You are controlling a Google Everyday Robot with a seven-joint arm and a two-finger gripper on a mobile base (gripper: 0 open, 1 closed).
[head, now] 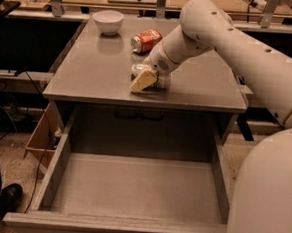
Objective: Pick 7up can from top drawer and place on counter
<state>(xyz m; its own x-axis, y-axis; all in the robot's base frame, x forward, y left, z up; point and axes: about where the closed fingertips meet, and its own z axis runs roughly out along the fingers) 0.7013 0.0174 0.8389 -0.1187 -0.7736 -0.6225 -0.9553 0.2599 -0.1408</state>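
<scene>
Camera view: end effector (147, 79) sits low over the bench (88, 79), near its front edge, touching the 7up can (161, 78), which rests on the bench surface against it. Degree of opening cannot be told. Top drawer (136, 188) stands pulled out below the bench front. Orange-red can (146, 40) and white bowl (108, 20) rest toward the bench's rear.

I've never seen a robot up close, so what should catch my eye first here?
The big white arm arching in from the right, with its claw down at a pale can near the counter's front edge. Below, the wide drawer stands pulled out.
</scene>
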